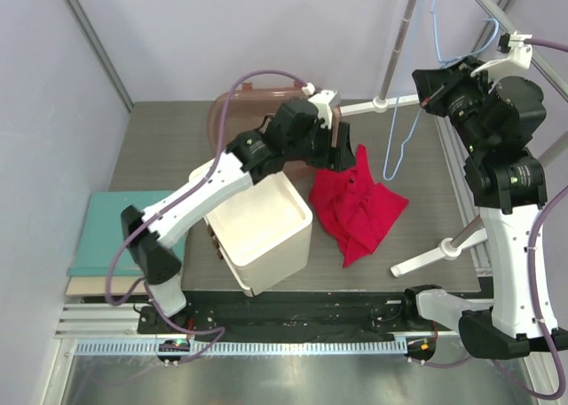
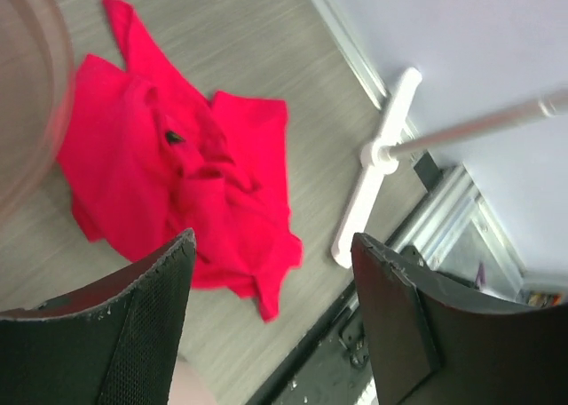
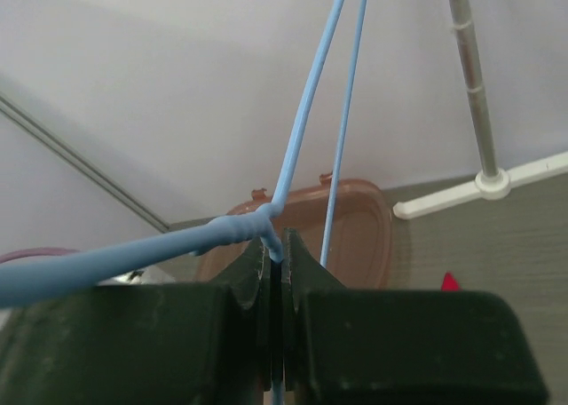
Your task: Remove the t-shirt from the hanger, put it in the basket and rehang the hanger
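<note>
The bright red t-shirt lies crumpled on the grey table, off the hanger; it also shows in the left wrist view. The light-blue wire hanger hangs bare at the back right near the metal pole. My right gripper is shut on the hanger wire just below its twisted neck, jaws pinched tight. My left gripper is open and empty, above the shirt's left edge; its fingers frame the shirt's near hem.
A white box stands left of the shirt. A brown translucent lid lies at the back. The white-grey pole stand has feet spread right of the shirt. A teal board lies at left.
</note>
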Robot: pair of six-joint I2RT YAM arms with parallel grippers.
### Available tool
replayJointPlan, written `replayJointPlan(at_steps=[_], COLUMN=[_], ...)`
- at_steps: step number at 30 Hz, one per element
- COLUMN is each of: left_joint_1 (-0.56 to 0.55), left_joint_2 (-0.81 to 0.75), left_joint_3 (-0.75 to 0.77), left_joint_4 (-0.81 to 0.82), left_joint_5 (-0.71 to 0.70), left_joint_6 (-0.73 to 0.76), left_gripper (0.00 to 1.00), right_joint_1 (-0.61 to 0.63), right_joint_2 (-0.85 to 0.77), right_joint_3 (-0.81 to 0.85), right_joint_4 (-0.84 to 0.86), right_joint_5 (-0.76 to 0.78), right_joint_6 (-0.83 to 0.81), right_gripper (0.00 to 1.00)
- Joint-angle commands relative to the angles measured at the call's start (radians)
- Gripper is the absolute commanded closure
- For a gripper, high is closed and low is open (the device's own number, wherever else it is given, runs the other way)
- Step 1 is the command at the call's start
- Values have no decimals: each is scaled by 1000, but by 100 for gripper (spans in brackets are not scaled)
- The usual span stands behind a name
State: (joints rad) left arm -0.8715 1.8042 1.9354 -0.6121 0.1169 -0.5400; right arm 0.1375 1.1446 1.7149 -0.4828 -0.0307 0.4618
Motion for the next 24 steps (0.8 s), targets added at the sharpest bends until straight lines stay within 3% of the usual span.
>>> replayJointPlan(at_steps=[1,4,5,9,12,15,22,24], left_joint_1=[-150,-370,-407,-498,-506,-506,-514,-514], left_joint_2=[-207,-249,-259,-302,-344,-315,-77,-30], left_joint_3=[-121,-161,-177,-265,-302,-265,87,125], left_joint_4=[162,202,236,311,347,339,160,160], left_joint_5=[-119,-346,-488,-719,-767,-728,-718,-709], left_joint_6=[144,300,328,335,281,279,311,328], left_gripper=[29,29,29,30,29,25,19,19], right_joint_1=[5,7,7,7,7,7,8,8], right_joint_2=[-32,-48,-52,-71,-88,-92,-83,-68], right_joint_3=[-12,-18,-17,-24,-43,-54,-26,8], right_joint_4=[-132,-189,-203,-249,-276,-306,-382,-436], right_joint_5=[6,20,21,26,63,72,175,219], right_joint_6=[77,103,107,92,81,95,172,166], right_gripper=[99,99,99,99,99,99,99,99])
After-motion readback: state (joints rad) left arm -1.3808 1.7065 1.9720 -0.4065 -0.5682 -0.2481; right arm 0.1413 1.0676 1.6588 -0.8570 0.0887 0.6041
